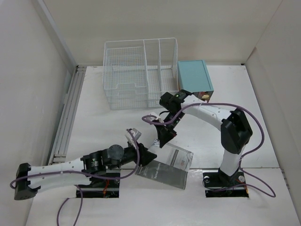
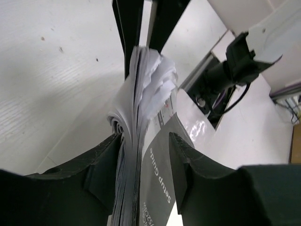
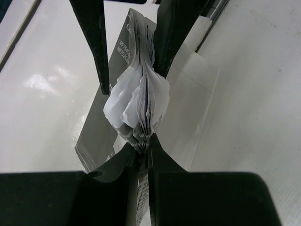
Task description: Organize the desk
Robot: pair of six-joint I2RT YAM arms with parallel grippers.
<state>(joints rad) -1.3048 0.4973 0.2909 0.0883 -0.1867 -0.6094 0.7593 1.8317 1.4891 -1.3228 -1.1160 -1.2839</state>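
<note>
A grey "Setup Guide" booklet (image 1: 161, 173) is held up off the white desk (image 1: 225, 94) near its front edge, its pages fanned. My right gripper (image 1: 165, 137) comes down from above and is shut on the booklet's white pages (image 3: 136, 99); in its wrist view the jaws (image 3: 144, 147) pinch the sheets tight. My left gripper (image 1: 142, 154) reaches in from the left. In its wrist view (image 2: 143, 137) the jaws stand apart around the booklet (image 2: 157, 183), the page stack against one finger and a gap beside the other.
A white wire-mesh rack (image 1: 141, 75) stands at the back centre. A teal box (image 1: 195, 75) sits to its right. A glossy sheet (image 1: 181, 157) lies by the booklet. Two base cutouts mark the desk's near edge. A rail (image 1: 68, 113) runs along the left wall.
</note>
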